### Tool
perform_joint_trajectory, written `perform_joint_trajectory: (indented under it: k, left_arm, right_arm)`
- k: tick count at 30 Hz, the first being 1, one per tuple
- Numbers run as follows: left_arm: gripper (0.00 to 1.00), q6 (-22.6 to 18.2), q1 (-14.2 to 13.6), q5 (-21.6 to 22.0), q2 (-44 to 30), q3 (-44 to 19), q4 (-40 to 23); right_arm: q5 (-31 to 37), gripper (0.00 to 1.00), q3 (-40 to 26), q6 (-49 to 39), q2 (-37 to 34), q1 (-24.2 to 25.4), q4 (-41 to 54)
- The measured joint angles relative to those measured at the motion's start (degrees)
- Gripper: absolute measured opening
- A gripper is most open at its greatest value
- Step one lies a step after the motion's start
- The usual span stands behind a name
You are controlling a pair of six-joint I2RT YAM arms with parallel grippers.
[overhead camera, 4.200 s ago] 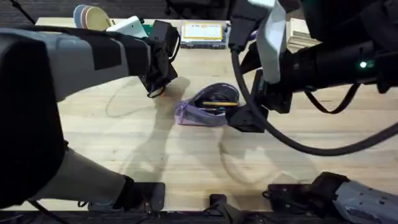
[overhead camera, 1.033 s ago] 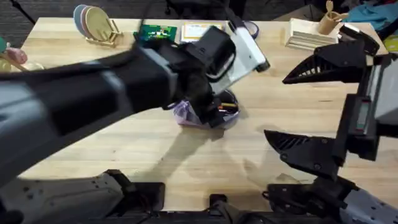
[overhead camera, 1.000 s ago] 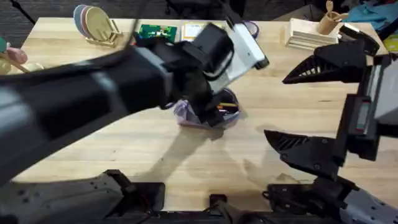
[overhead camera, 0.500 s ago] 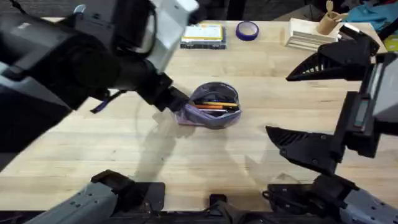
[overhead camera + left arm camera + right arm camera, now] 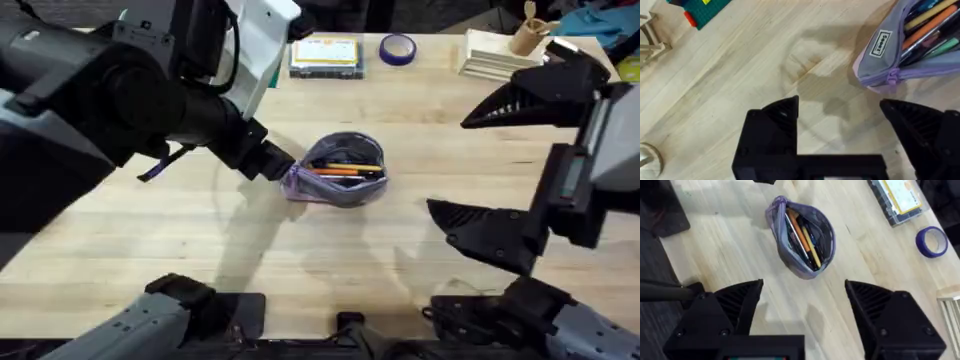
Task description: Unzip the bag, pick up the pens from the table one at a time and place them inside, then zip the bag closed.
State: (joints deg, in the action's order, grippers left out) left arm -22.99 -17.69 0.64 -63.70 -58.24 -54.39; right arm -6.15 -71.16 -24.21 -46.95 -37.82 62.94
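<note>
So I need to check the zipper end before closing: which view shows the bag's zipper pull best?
The left wrist view: the purple zipper pull sits plainly at the bag's near end. The right wrist view shows the whole open bag, its pull tiny. Overhead, the left gripper crowds that end.

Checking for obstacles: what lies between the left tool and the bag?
Only bare table separates the left tool from the bag, per the left wrist view.

Open lavender bag point(image 5: 335, 183), pens point(image 5: 345, 170) inside, mid-table point(image 5: 300, 250)
</note>
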Motion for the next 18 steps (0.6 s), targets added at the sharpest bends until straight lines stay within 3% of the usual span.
perform_joint_trajectory:
  k: [6,10,13,14,18]
  left_arm:
    - [0.993,-4.21,1.29,-1.02,0.0,0.0,-0.92]
    - [0.993,-11.52,5.15,-5.55,0.01,0.0,-2.2]
    - [0.993,-18.65,9.63,-11.04,0.0,0.0,-3.54]
    - [0.993,-25.87,14.7,-16.51,0.02,0.0,-4.66]
    - [0.993,-33.97,21.06,-22.72,0.01,0.0,-5.41]
  right_arm:
    - [0.2,0.998,0.0,0.0,-1.17,0.0,-0.02]
    - [0.2,0.998,0.0,0.0,-1.3,0.0,0.0]
    - [0.2,0.998,0.0,0.0,-1.42,0.0,0.0]
    - [0.18,0.998,0.0,0.0,-1.57,0.0,0.0]
    - [0.17,0.998,0.0,0.56,-1.54,0.0,-0.02]
